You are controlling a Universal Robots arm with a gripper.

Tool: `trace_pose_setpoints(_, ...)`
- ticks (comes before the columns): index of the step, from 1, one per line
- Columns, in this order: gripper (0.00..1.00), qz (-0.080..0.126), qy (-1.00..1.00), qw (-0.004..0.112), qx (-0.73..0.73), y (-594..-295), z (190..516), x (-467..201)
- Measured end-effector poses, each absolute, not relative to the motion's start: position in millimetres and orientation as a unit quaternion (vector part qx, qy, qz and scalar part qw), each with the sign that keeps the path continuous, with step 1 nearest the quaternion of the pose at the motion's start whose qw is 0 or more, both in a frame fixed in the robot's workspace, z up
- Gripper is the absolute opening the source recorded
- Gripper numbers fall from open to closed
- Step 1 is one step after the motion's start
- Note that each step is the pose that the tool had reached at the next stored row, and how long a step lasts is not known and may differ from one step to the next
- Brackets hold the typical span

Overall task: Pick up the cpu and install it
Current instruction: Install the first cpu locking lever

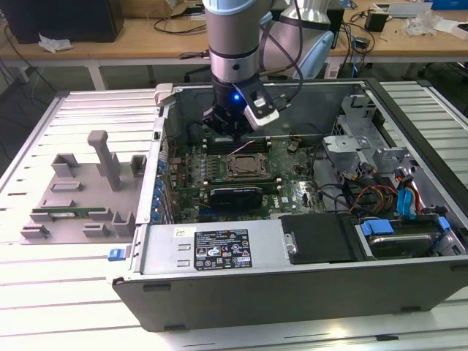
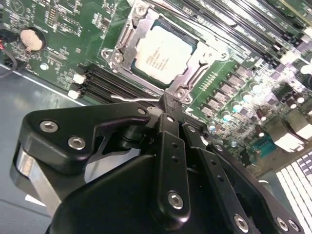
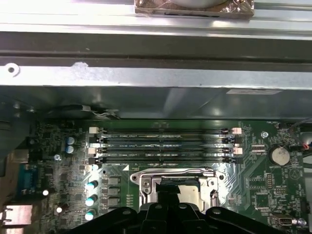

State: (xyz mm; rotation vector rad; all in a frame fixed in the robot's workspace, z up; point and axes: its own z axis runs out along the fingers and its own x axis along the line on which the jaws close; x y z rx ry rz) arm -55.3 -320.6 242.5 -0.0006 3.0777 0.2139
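Note:
The cpu [image 2: 163, 52], a silver square with a thin green rim, lies flat inside the metal socket frame [image 2: 139, 27] on the green motherboard. The first wrist view shows a corner of the cpu [image 3: 194, 193] in the frame. My gripper [image 2: 168, 103] hangs just above the board beside the socket, black fingers pressed together and holding nothing I can make out. A thin metal socket lever [image 2: 131, 99] runs right by the fingertips. In the exterior view the gripper [image 1: 232, 135] sits low inside the open computer case, just behind the socket [image 1: 243, 167].
Black memory slots [image 3: 161, 144] run along both sides of the socket. The case walls [image 1: 256, 91] ring the board. A drive cage and cables [image 1: 365, 157] fill the exterior view's right. A grey fixture [image 1: 80, 194] holding a green memory stick [image 1: 66, 213] lies at that view's left.

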Motion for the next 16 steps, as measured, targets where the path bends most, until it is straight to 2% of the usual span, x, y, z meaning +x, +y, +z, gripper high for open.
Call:
trace_pose_setpoints(6, 0.11, 0.07, 0.997, 0.043, -0.001, -321, 240, -55)
trace_pose_setpoints(12, 0.11, 0.07, 0.997, 0.044, -0.001, -321, 238, -55)
trace_pose_setpoints(13, 0.11, 0.07, 0.996, 0.055, -0.002, -319, 232, -55)
trace_pose_setpoints(16, 0.11, 0.07, 0.996, 0.055, -0.002, -314, 231, -55)
